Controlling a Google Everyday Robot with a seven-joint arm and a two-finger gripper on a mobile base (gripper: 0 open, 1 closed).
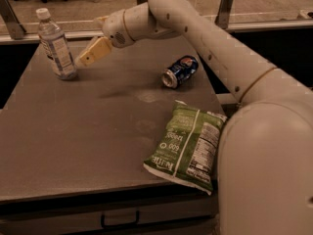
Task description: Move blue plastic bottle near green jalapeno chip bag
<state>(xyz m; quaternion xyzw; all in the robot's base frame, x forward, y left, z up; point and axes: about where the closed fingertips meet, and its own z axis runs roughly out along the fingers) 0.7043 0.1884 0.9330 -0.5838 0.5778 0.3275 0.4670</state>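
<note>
The blue plastic bottle, clear with a white cap and pale label, stands upright at the table's far left. The green jalapeno chip bag lies flat near the table's front right edge. My gripper reaches in from the right and hovers just to the right of the bottle, at about its mid height, not touching it. It holds nothing.
A dark blue soda can lies on its side right of the table's middle, behind the bag. My white arm spans the right side of the view. The grey table has a drawer handle below its front edge.
</note>
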